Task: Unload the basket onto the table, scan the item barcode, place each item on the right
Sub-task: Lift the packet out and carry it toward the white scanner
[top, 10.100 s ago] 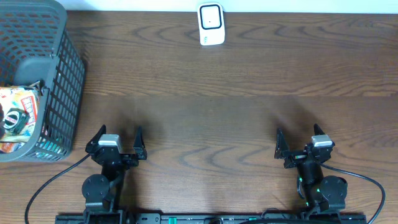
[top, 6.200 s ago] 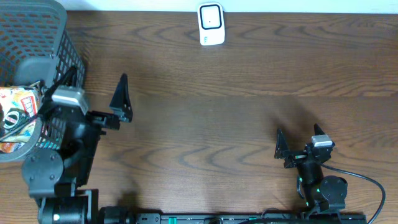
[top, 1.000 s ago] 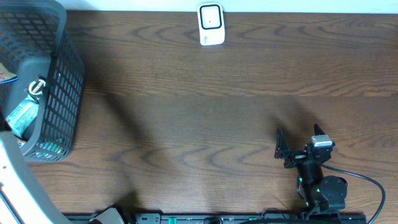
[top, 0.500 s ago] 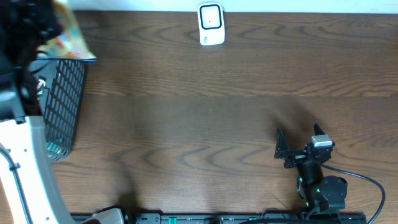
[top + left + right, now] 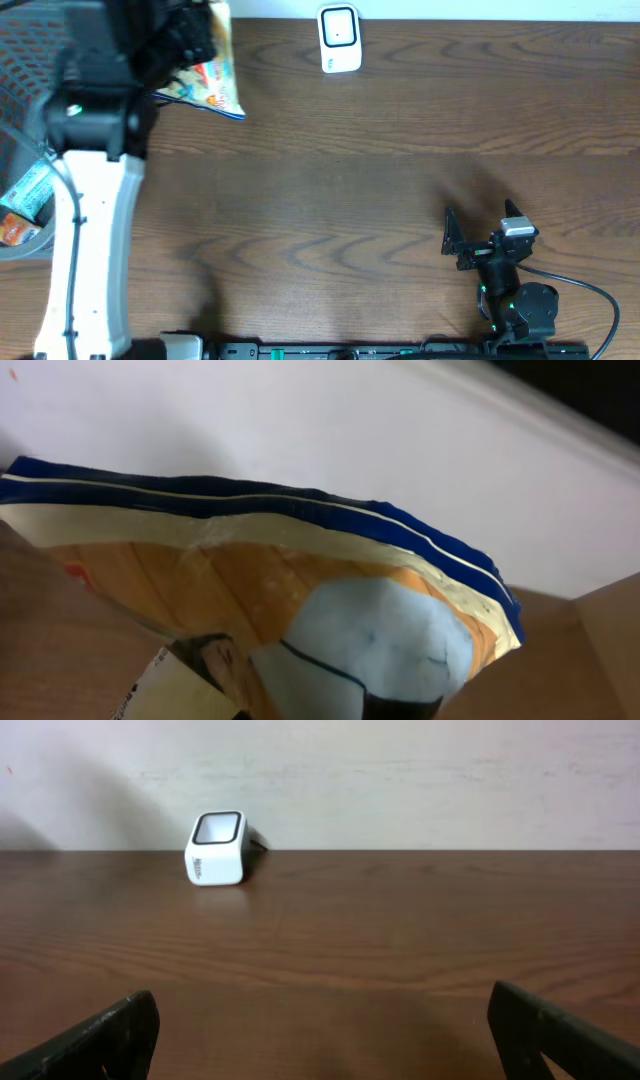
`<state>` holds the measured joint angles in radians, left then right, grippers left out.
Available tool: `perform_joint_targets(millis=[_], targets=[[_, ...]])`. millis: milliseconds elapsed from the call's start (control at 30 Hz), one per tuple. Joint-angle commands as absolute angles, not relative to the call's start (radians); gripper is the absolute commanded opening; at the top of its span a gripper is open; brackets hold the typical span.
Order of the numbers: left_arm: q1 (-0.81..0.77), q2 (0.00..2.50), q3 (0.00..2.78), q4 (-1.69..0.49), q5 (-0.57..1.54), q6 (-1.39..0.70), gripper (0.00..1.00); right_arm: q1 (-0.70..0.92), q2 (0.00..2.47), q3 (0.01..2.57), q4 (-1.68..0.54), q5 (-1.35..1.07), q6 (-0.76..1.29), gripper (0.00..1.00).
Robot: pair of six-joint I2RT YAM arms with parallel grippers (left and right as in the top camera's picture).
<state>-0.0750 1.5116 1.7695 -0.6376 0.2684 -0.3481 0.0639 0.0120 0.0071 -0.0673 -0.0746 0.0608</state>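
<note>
Snack bag (image 5: 212,82) now out of basket (image 5: 20,100), pinched in left gripper (image 5: 188,40); right gripper (image 5: 481,218) idle, jaws apart. Turn its barcode squarely toward scanner (image 5: 339,38).

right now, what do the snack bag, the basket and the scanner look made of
Colourful crinkled snack bag: probably glossy printed plastic film, judging by its creases and sealed edge. Grey lattice basket: likely matte moulded plastic, rigid open grid. Small white box-shaped scanner: smooth hard plastic, seemingly, with a dark window.
</note>
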Motion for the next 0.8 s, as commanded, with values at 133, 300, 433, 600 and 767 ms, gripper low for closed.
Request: perform_joint_targets(millis=[133, 300, 433, 600, 767], targets=[[-0.189, 1.637, 1.78, -0.65, 0.19, -0.373, 0.08, 0.058, 0.007, 0.006, -0.072, -0.078, 0.063, 0.99], [-0.229, 1.697, 1.78, -0.651, 0.189, -0.396, 0.07, 0.058, 0.007, 0.006, -0.072, -0.078, 0.063, 0.99], [-0.245, 1.732, 1.778, -0.678, 0.189, -0.505, 0.07, 0.058, 0.007, 0.006, -0.072, -0.078, 0.063, 0.99], [-0.27, 1.778, 1.77, -0.714, 0.189, -0.569, 0.08, 0.058, 0.007, 0.006, -0.072, -0.078, 0.063, 0.99], [-0.302, 1.838, 1.769, -0.717, 0.189, -0.599, 0.08, 0.058, 0.007, 0.006, -0.071, -0.078, 0.063, 0.99]])
